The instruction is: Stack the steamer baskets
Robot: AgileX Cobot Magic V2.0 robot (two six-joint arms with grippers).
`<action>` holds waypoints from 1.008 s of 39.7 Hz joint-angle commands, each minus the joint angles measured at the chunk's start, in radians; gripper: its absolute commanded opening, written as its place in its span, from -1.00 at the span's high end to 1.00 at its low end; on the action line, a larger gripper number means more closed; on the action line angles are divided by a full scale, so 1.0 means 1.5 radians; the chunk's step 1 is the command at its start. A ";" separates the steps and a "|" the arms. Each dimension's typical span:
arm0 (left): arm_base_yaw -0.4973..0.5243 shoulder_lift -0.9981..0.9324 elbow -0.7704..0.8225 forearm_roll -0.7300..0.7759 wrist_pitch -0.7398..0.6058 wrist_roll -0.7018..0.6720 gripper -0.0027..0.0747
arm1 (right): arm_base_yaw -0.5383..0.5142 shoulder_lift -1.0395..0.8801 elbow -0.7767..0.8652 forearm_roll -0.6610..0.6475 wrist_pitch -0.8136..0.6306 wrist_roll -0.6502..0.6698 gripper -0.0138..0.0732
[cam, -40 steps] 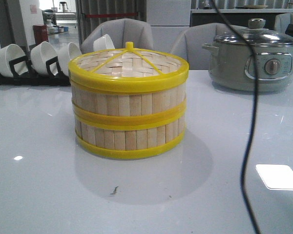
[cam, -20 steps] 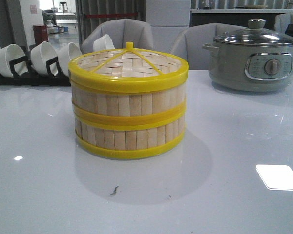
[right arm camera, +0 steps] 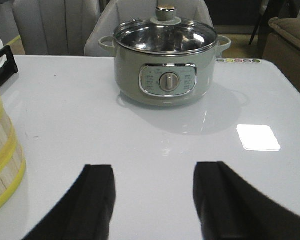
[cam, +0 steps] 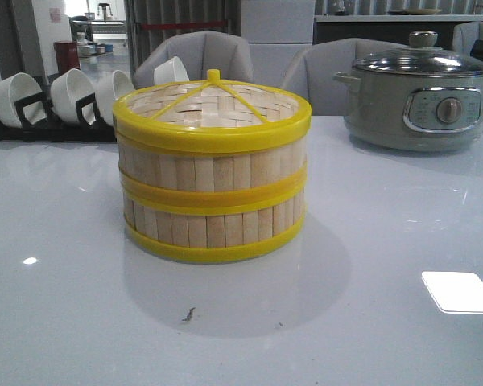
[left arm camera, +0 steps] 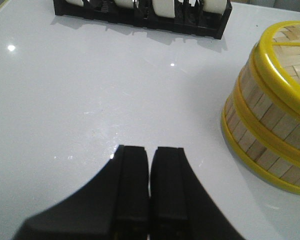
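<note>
Two steamer baskets stand stacked in the middle of the white table: the upper basket sits on the lower basket. A woven bamboo lid with a yellow knob rests in the upper rim. The stack also shows in the left wrist view and at the edge of the right wrist view. My left gripper is shut and empty, above bare table apart from the stack. My right gripper is open and empty, above bare table beside the stack. Neither gripper shows in the front view.
A grey electric pot with a glass lid stands at the back right, also in the right wrist view. A black rack of white bowls stands at the back left, also in the left wrist view. Chairs stand behind the table.
A dark cable that hung across the right of the front view one second ago has gone out of view. The stack has not moved.
</note>
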 commanded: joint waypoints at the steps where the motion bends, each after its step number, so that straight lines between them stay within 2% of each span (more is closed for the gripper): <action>1: 0.000 -0.004 -0.019 -0.003 -0.057 -0.004 0.72 | -0.003 -0.063 0.029 -0.006 -0.077 -0.003 -0.39; 14: 0.000 -0.004 -0.019 -0.003 -0.057 -0.004 0.72 | -0.003 -0.229 0.111 -0.006 -0.098 -0.003 -0.39; 16: 0.000 -0.004 -0.019 -0.003 -0.057 -0.004 0.72 | -0.003 -0.237 0.111 -0.006 -0.098 -0.003 -0.32; 19: 0.000 -0.004 -0.019 -0.003 -0.057 -0.004 0.72 | -0.003 -0.237 0.111 -0.006 -0.098 -0.003 -0.06; 24: 0.000 -0.004 -0.019 -0.003 -0.057 -0.004 0.72 | -0.003 -0.237 0.111 -0.006 -0.093 -0.003 0.65; 27: 0.000 -0.004 -0.019 -0.003 -0.057 -0.004 0.72 | -0.003 -0.237 0.111 -0.006 -0.093 -0.003 0.54; 40: 0.000 -0.004 -0.019 -0.003 -0.057 -0.004 0.72 | -0.003 -0.237 0.112 -0.006 -0.093 -0.003 0.55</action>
